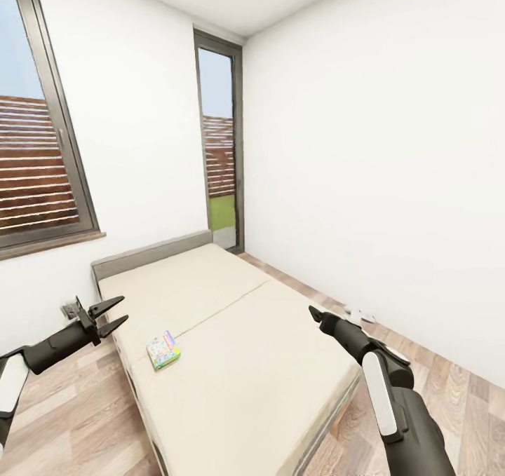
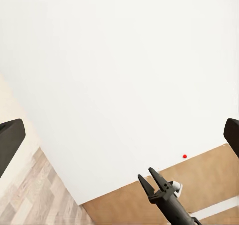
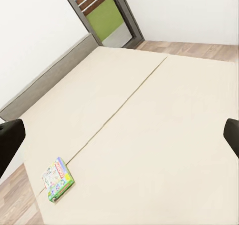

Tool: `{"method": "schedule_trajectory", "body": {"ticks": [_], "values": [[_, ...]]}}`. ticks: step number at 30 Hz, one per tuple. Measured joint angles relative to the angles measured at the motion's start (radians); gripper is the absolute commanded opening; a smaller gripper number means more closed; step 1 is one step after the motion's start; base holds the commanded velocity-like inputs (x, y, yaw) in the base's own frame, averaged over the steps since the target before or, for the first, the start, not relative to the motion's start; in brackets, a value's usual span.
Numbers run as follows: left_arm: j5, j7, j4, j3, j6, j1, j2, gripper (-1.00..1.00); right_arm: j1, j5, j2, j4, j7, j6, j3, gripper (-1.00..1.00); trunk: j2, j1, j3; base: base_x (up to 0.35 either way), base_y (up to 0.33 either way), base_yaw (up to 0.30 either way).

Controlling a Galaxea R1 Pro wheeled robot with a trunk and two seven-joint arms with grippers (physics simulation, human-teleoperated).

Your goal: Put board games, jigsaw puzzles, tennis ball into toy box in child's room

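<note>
One board game (image 1: 163, 350), a thin rectangular box with a pale green printed cover, lies flat on the bed (image 1: 266, 364) near its left edge. Its plain cream-beige cover is smooth, split by a long seam, with a grey headboard against the white wall. Wood planks floor the room. Both arms hover empty: the left gripper (image 1: 111, 313) is spread; the right gripper is (image 1: 313, 313) spread too.

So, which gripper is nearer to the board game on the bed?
Left. The left gripper hovers above and short of the board game; the right gripper is across the bed.
</note>
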Motion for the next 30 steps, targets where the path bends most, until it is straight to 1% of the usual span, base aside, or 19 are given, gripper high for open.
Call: {"method": "schedule_trajectory", "body": {"ticks": [4,10,20,30], "values": [[0.000,0.000,0.000,0.000,0.000,0.000,0.000,1.00,0.000,0.000,0.000,0.000,0.000,0.000,0.000,1.00,0.000,0.000,0.002,0.000,0.137,-0.181],[0.000,0.000,0.000,0.000,-0.001,0.000,0.001,1.00,0.000,-0.007,0.000,-0.001,0.000,0.000,0.001,1.00,0.000,0.000,0.003,0.000,0.151,-0.048],[0.000,0.000,0.000,0.000,0.000,0.000,0.001,1.00,0.000,-0.013,-0.001,-0.001,0.000,0.001,0.000,1.00,0.000,0.000,-0.010,0.000,0.036,-0.022],[0.000,0.000,0.000,0.000,0.000,0.000,0.001,1.00,0.000,-0.014,0.000,-0.001,0.000,-0.002,0.000,1.00,0.000,0.000,-0.017,0.000,0.105,-0.045]]}}
